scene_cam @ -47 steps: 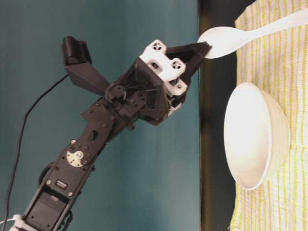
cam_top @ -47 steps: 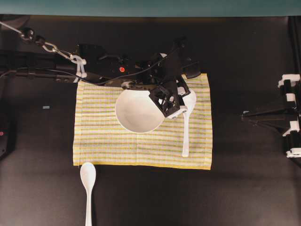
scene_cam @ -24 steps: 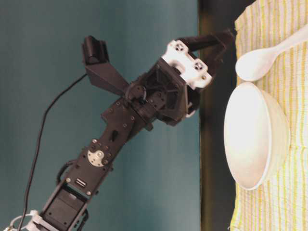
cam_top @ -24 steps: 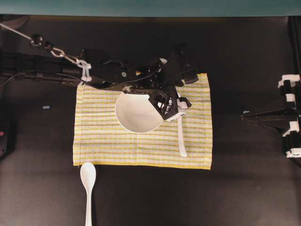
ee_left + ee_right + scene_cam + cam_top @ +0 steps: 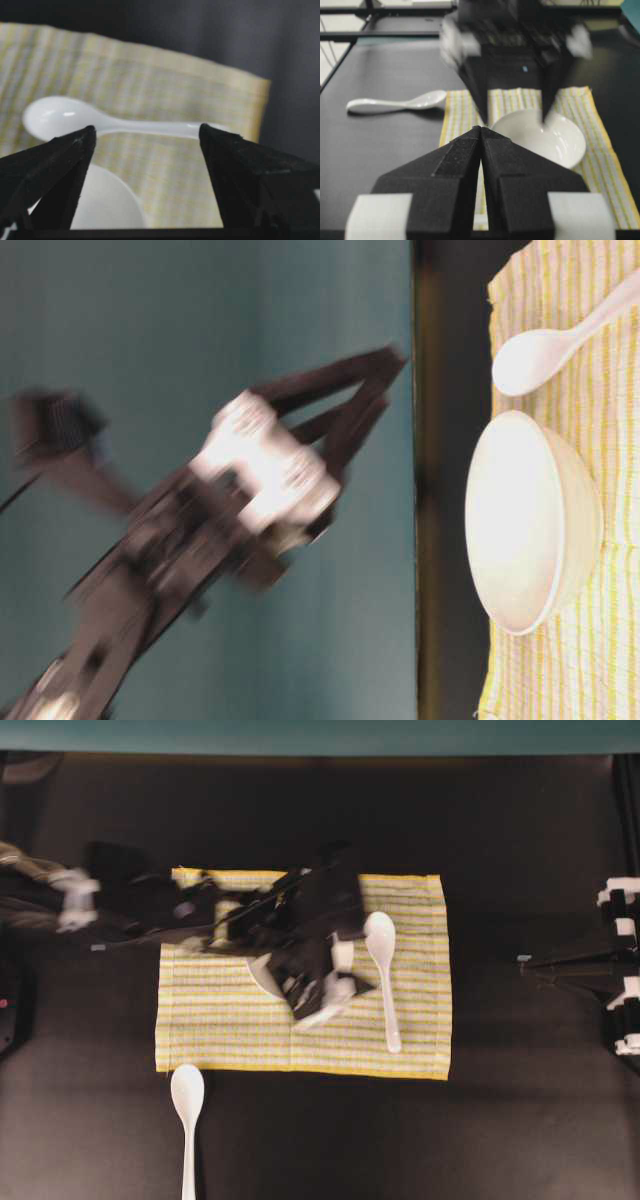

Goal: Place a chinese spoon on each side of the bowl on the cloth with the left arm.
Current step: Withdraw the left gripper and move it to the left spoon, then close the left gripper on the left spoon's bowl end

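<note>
While one spoon [image 5: 382,970] lies on the cloth [image 5: 210,1020] right of centre, beside the bowl [image 5: 530,520], the left claw [image 5: 318,995] hangs empty above, prongs apart (blurred); another spoon [image 5: 187,1120] waits on the counter [image 5: 520,1120], lower left. Right claw [image 5: 481,150] closed.

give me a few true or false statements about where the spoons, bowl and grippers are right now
1. One spoon lies on the cloth beside the bowl. True.
2. The other spoon is on the cloth too. False: it lies on the dark table, off the cloth's edge.
3. The left gripper is open and empty. True.
4. The right gripper is wide open. False: its jaws are shut.
5. A spoon sits inside the bowl. False: the bowl is empty.
</note>
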